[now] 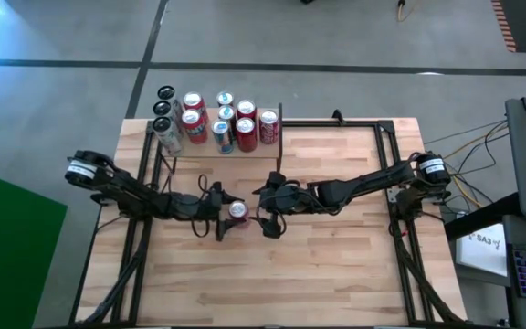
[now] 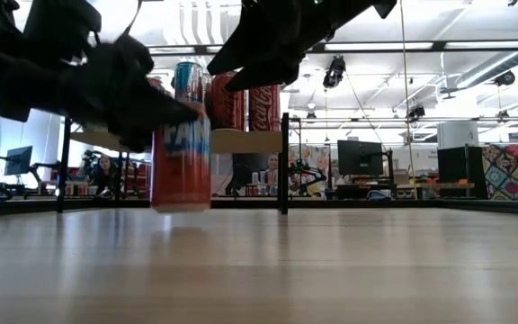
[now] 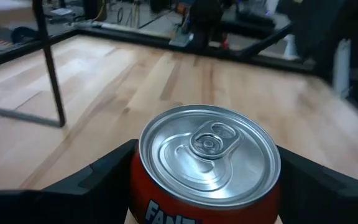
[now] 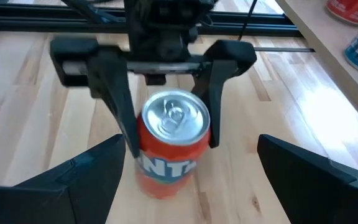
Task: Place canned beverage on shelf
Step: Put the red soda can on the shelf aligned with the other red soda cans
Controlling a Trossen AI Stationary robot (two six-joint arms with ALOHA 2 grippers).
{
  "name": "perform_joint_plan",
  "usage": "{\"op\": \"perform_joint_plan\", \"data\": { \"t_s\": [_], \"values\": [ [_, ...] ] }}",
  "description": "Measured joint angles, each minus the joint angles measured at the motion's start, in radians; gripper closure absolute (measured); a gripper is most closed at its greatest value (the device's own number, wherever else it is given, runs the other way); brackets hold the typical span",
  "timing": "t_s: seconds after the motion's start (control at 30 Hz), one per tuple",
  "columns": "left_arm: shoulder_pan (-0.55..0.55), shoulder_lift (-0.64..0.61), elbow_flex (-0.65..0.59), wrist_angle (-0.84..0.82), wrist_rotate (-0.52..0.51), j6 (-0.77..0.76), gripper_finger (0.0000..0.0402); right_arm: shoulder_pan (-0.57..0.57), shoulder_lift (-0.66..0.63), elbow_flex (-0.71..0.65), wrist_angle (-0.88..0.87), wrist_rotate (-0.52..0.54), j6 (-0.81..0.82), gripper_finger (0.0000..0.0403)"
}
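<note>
One orange Fanta can (image 1: 236, 210) upright near mid-table, clamped between the fingers (image 4: 118, 102) of the left gripper (image 1: 229, 217), base on or just above the tabletop (image 1: 336, 265) in the low view — cannot tell which. Silver lid with pull tab facing up, red-orange body below. Reached in from 9 o'clock by the left arm.

Right gripper (image 1: 269, 217) just beside the can at its 3 o'clock, fingers spread apart, gripping nothing, apart from the can. Reached in from 3 o'clock by the right arm.

Shelf (image 1: 210, 137) at 12 o'clock of the can, well apart from it, at the table's far edge: light wood board on thin black uprights. Crowded on top with standing cans (image 1: 245, 123), red ones, blue-and-white ones, and dark-topped ones toward its 9 o'clock end.
</note>
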Motion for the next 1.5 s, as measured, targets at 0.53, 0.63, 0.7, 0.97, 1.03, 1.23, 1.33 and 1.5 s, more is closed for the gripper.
{"op": "perform_joint_plan", "data": {
  "t_s": [0.53,0.63,0.7,0.97,1.03,1.23,1.33,1.5],
  "values": [
    [0.000,-0.600,0.000,-0.425,-0.014,-0.049,0.0115,-0.002,0.000,0.000,-0.017,0.003,-0.028,0.0049],
    [0.008,-0.750,0.000,-0.579,-0.077,-0.030,0.0115,-0.009,0.000,0.000,-0.013,0.006,-0.040,0.0049],
    [0.021,-0.834,0.010,-0.678,-0.108,-0.024,0.0115,-0.019,0.000,0.000,-0.013,0.006,-0.047,0.0049],
    [0.079,-0.949,0.178,-1.079,-0.223,0.038,0.0115,-0.050,0.000,0.001,0.019,0.005,-0.068,0.0049],
    [0.095,-0.942,0.231,-1.167,-0.259,0.053,0.0115,-0.055,0.000,0.001,0.025,0.002,-0.073,0.0049],
    [0.158,-0.900,0.310,-1.233,-0.319,0.104,0.0115,-0.063,-0.001,0.002,0.033,-0.002,-0.081,0.0049],
    [0.199,-0.890,0.328,-1.272,-0.316,0.110,0.0115,-0.065,-0.001,0.002,0.033,-0.002,-0.082,0.0049],
    [0.271,-0.883,0.330,-1.281,-0.318,0.110,0.0115,-0.065,-0.001,0.002,0.033,-0.002,-0.082,0.0049]
  ]
}}
